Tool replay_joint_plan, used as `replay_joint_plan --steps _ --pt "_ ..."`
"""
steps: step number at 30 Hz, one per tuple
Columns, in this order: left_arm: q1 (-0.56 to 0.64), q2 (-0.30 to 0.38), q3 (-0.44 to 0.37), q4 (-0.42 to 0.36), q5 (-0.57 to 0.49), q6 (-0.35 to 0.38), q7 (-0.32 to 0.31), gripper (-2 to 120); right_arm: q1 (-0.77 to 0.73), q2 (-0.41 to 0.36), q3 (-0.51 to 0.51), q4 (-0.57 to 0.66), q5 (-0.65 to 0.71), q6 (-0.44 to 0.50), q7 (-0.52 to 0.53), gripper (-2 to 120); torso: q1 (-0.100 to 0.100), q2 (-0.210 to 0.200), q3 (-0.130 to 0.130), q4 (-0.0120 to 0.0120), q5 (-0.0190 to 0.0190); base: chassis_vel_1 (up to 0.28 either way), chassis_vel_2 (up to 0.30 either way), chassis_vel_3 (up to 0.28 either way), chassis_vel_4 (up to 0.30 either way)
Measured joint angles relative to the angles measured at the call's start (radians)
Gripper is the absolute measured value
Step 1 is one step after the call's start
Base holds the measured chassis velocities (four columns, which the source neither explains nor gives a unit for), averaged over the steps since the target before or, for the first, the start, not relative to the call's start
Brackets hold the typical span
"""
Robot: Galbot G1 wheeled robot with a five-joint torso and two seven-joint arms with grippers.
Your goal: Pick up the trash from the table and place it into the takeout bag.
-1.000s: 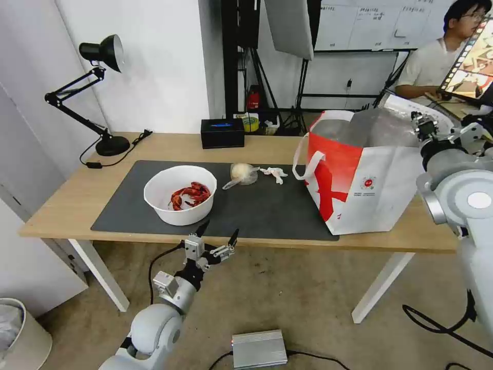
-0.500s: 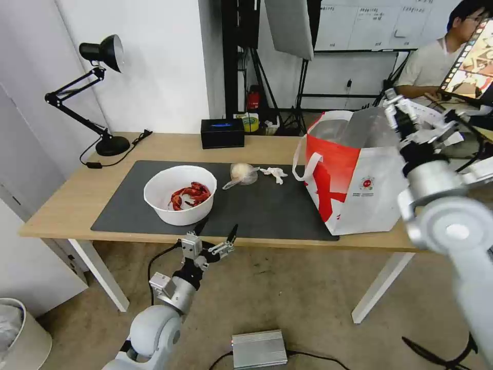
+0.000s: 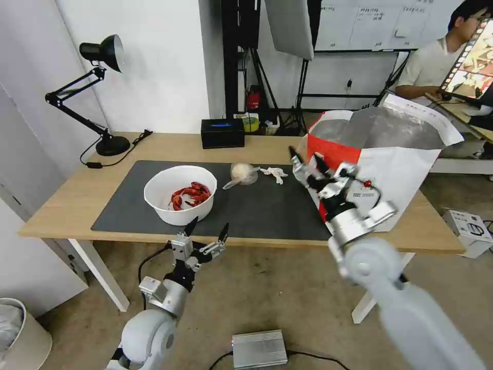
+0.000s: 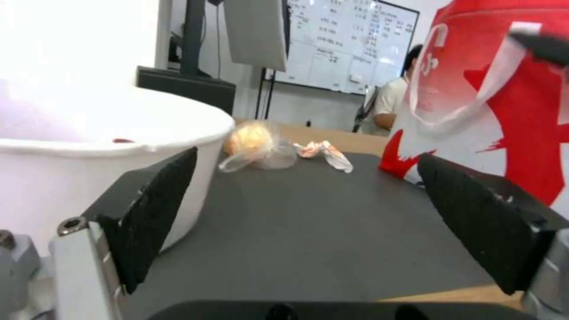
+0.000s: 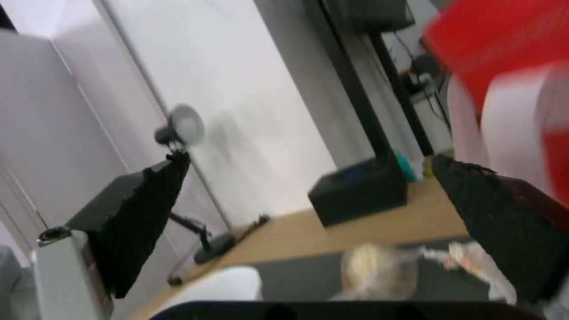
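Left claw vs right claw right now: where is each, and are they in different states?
The left claw sits low at the table's near edge, just in front of the white bowl; the right claw is raised above the mat, against the takeout bag's red side. The left points toward the bowl; the right points toward the tissue and the clear bag. Shared: both are open and hold nothing.

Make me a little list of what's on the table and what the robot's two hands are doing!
bowl: white bowl with red crayfish shells, on the dark mat
bagged lump: clear bag with a pale lump, mid-mat
tissue: crumpled tissue beside it
takeout bag: red-and-white takeout bag, open, at the mat's right end
left hand: open, low at the table's front edge
right hand: open, in front of the takeout bag
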Motion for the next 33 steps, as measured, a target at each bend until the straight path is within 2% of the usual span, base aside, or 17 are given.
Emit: replay_joint_plan --steps 11,16,33 --pt "0.004 0.000 -0.026 -0.001 -0.013 -0.006 0.000 100 0.016 0.026 -0.070 -0.107 -0.119 0.010 -0.010 100 0.000 0.000 0.000 0.0000 0.0000 0.000 0.000 0.000 0.000" --pt "0.003 -0.003 -0.032 0.005 -0.016 -0.008 0.000 100 -0.002 0.039 -0.079 -0.143 -0.229 0.017 -0.006 100 0.000 0.000 0.000 0.0000 0.0000 0.000 0.000 0.000 0.000" --pt "0.000 -0.007 -0.031 0.035 0.009 -0.020 -0.007 100 -0.155 0.042 -0.010 -0.089 -0.381 0.077 -0.018 100 0.000 0.000 0.000 -0.0001 0.0001 0.000 0.000 0.000 0.000"
